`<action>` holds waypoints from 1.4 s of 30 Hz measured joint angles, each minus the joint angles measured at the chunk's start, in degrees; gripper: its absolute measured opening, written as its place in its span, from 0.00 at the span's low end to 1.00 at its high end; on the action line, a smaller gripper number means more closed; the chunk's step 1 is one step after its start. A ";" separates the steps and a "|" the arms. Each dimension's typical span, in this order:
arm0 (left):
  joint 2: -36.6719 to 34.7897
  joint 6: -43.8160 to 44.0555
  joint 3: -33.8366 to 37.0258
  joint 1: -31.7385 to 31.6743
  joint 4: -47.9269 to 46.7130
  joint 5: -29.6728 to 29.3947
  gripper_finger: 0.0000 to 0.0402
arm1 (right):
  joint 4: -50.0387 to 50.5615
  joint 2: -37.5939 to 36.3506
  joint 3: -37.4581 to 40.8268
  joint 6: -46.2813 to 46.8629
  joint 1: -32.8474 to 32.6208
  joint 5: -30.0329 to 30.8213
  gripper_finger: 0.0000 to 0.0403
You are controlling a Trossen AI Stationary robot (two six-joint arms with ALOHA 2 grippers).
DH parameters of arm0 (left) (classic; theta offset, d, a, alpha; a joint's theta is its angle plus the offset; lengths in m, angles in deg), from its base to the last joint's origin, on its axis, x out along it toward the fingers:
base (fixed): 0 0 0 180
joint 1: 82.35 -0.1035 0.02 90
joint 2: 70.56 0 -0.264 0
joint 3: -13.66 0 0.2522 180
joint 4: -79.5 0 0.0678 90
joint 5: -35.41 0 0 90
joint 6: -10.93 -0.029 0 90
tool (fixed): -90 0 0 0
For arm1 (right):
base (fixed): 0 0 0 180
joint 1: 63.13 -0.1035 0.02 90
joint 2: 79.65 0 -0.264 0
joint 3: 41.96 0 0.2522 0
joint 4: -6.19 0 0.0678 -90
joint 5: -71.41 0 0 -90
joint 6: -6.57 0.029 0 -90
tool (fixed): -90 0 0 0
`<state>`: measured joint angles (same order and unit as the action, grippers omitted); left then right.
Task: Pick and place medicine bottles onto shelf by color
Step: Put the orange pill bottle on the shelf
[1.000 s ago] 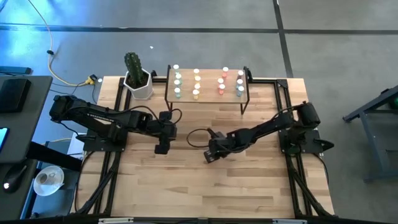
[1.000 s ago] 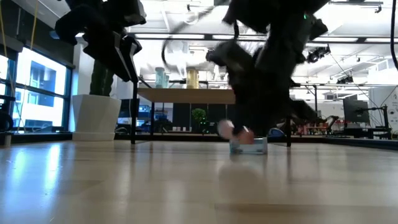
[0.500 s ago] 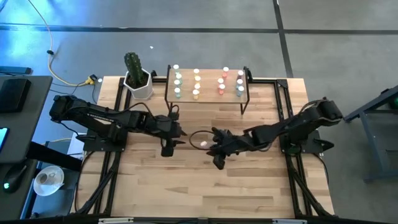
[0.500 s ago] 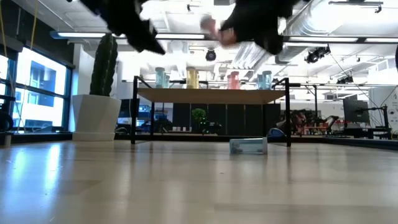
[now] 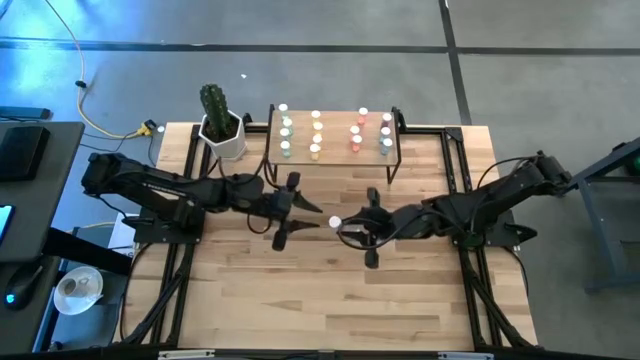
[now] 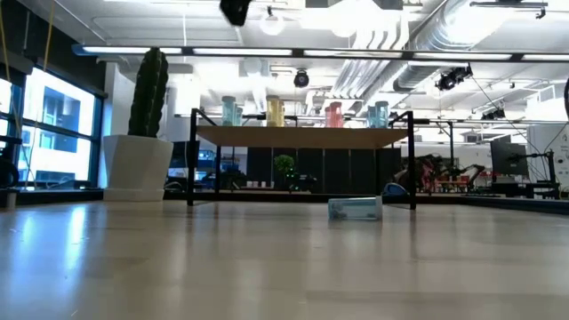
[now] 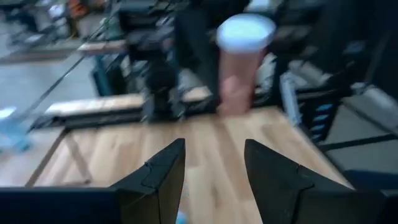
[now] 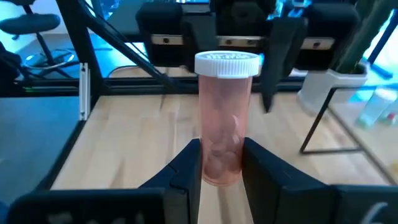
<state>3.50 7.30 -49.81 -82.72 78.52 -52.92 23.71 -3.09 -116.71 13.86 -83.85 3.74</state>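
Table [image 5: 330, 300] of light wood carries the shelf [image 5: 334, 160] at its far edge, bottles lined along its top. Above mid-table, the right gripper [image 8: 219, 163] clamps a pink bottle [image 8: 222, 124] upright by its base. Facing it just to the left, the left gripper [image 7: 212, 171] hangs spread, holding nothing.

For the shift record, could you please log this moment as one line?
right gripper: shut on pink bottle, mid-table | left gripper: open, facing it | shelf: bottles in colour groups
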 joint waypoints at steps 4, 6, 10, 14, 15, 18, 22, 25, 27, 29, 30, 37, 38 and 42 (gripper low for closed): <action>1.90 -0.02 -0.01 0.03 4.52 4.60 0.39 | -1.88 -0.02 0.00 -3.39 0.21 0.18 0.20; 2.61 -0.02 0.00 0.02 5.75 6.61 0.39 | -2.02 -0.02 0.00 -4.30 0.19 0.15 0.20; 2.70 0.96 0.00 0.02 7.00 7.29 0.40 | -2.68 -0.02 0.00 -4.70 0.20 0.09 0.20; 2.70 1.45 0.02 0.02 9.26 7.26 0.45 | -3.09 -0.02 0.00 -4.55 0.47 0.05 0.20; 2.70 1.45 0.01 0.02 10.39 7.08 0.47 | -3.35 -0.02 0.00 -4.63 0.47 0.05 0.20; 2.70 1.48 0.02 0.02 12.69 5.52 0.53 | -4.27 -0.02 0.00 -4.81 0.47 0.08 0.20; 2.70 1.47 0.01 0.02 15.16 2.15 0.59 | -6.06 -0.02 -0.02 -6.15 0.47 0.03 0.20; 2.73 1.47 0.00 0.00 16.83 2.14 0.60 | -7.32 -0.02 -0.02 -6.27 0.91 -0.01 0.20; 2.73 1.47 0.00 0.00 17.50 2.15 0.60 | -8.23 -0.02 0.00 -6.27 1.51 -0.02 0.20; 2.73 1.47 0.01 0.00 17.76 2.14 0.60 | -8.96 -0.02 -0.02 -6.35 2.42 -0.27 0.20; 2.73 1.47 0.00 0.00 17.82 2.14 0.60 | -9.28 -0.02 -0.02 -6.60 2.94 -0.51 0.20; 2.73 1.47 0.00 -0.16 17.90 2.14 0.59 | -12.99 0.67 -0.07 -7.55 5.58 -5.12 0.20; 2.73 1.47 0.01 -0.29 17.98 2.15 0.59 | -13.56 0.99 -0.09 -7.47 5.86 -5.31 0.20; 2.73 1.47 0.01 -1.09 18.43 2.16 0.59 | -15.08 2.38 -0.11 -7.50 6.54 -6.30 0.20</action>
<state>6.23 8.77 -49.80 -83.80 96.95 -50.75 8.63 -0.72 -116.82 6.36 -77.31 -2.56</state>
